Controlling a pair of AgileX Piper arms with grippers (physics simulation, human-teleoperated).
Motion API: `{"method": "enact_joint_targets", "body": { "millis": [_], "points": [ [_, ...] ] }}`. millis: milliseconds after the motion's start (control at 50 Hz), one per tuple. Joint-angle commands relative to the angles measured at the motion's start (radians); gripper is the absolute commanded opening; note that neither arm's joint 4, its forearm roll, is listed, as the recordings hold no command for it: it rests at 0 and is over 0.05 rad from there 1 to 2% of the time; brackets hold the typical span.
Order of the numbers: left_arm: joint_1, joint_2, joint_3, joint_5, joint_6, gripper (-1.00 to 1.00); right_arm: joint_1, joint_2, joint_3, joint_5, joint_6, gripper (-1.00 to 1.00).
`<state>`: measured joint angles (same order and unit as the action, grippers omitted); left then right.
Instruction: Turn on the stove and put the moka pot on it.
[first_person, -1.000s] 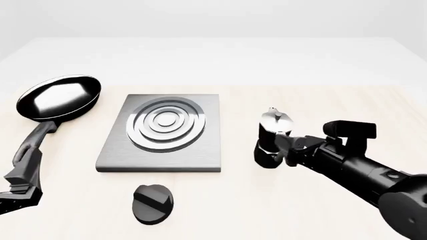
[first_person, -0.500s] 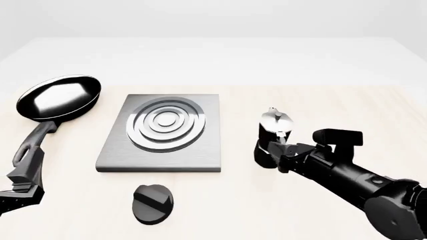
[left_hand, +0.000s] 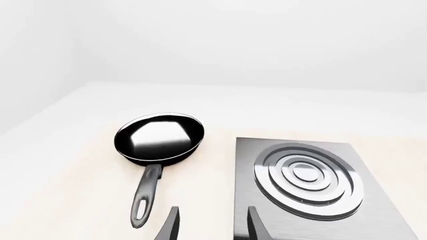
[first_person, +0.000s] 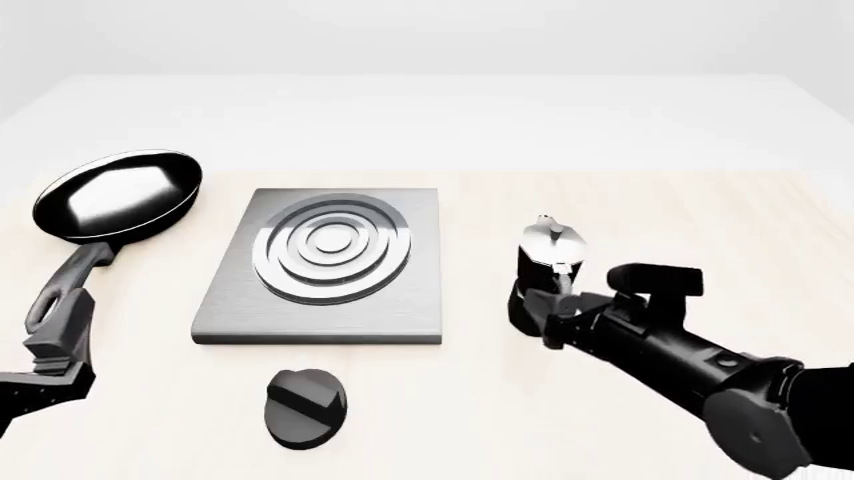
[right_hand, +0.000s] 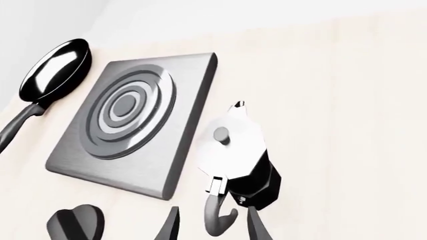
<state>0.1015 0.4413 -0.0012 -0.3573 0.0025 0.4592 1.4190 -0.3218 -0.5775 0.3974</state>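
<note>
Nearest, the right hand (first_person: 550, 318) is open, its fingers on both sides of the moka pot's (first_person: 545, 272) curved handle. The left hand (left_hand: 210, 227) is open too. Farther, the pot stands upright on the worktop (first_person: 667, 220), beside the stove (first_person: 327, 265).

Both arms are rendered in greyish green: the right arm (first_person: 694, 365) is built of rounded segments, and thin, tapered, dark fingertips (right_hand: 171, 225) are seen.
</note>
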Motion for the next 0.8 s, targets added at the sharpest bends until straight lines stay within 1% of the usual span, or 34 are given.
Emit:
{"method": "enact_joint_targets", "body": {
  "millis": [20, 160, 180, 320, 400, 520, 620, 640, 660, 800],
  "points": [
    [0.001, 0.011, 0.0, -0.008, -0.002, 1.0, -0.001, 0.06, 0.011, -0.066, 0.023, 1.0],
    [0.003, 0.005, 0.0, -0.004, -0.002, 1.0, -0.005, 0.064, 0.013, -0.079, 0.033, 1.0],
    [0.003, 0.005, 0.0, -0.005, -0.002, 1.0, -0.007, 0.061, 0.013, -0.076, 0.026, -1.0],
    [0.003, -0.008, 0.001, 0.003, -0.002, 1.0, 0.001, 0.043, 0.036, -0.085, 0.032, -1.0],
    [0.003, -0.01, 0.001, 0.004, -0.002, 1.0, -0.008, 0.003, 0.046, -0.059, 0.026, -1.0],
    [-0.002, -0.026, 0.001, 0.016, -0.001, 1.0, -0.029, -0.134, 0.048, 0.069, -0.007, -1.0],
    [-0.006, -0.049, 0.001, 0.035, -0.002, 1.0, -0.045, -0.274, 0.018, 0.236, -0.047, -1.0],
    [-0.006, -0.051, 0.001, 0.036, -0.002, 1.0, -0.046, -0.282, 0.015, 0.248, -0.052, -1.0],
    [-0.007, -0.057, 0.001, 0.041, -0.001, 1.0, -0.053, -0.308, 0.003, 0.287, -0.065, -1.0],
    [-0.007, -0.083, 0.0, 0.061, -0.002, 1.0, -0.06, -0.401, -0.056, 0.447, -0.126, -1.0]
  ]
}}
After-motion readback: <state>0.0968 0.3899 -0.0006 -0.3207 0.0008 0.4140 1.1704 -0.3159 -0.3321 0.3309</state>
